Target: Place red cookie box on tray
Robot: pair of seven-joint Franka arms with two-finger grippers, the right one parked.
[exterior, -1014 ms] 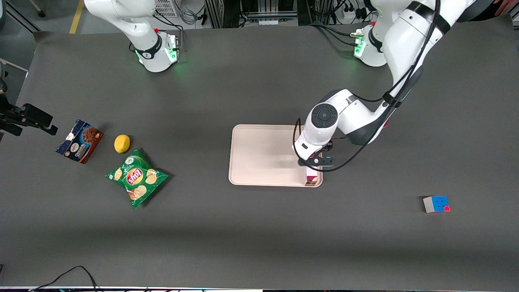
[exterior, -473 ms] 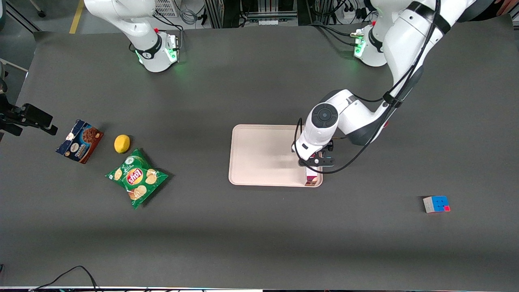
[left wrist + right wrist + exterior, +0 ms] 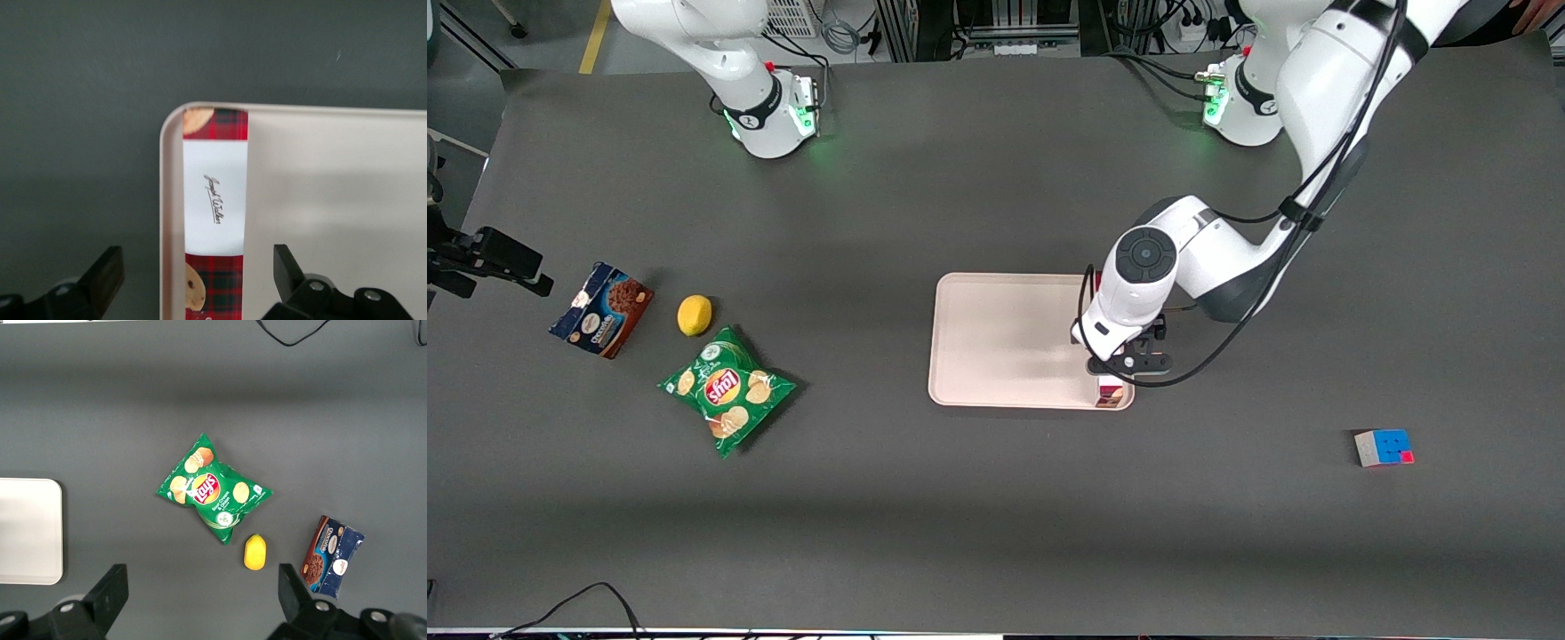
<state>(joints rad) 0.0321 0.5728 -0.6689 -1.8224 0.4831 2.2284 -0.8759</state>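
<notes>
Red cookie box laid in the tray

The red cookie box (image 3: 215,213) is seen along the tray (image 3: 333,200) rim; the gripper (image 3: 197,277) is held above, fingers spread apart.

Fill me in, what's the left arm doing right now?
The red cookie box already lies flat on the tray, along the tray's edge at the working arm's end, its end tucked into a rounded corner. The left arm's gripper is directly above the box with its fingers open and apart from the carton on both sides, so the box is released. The placement looks done.
</notes>
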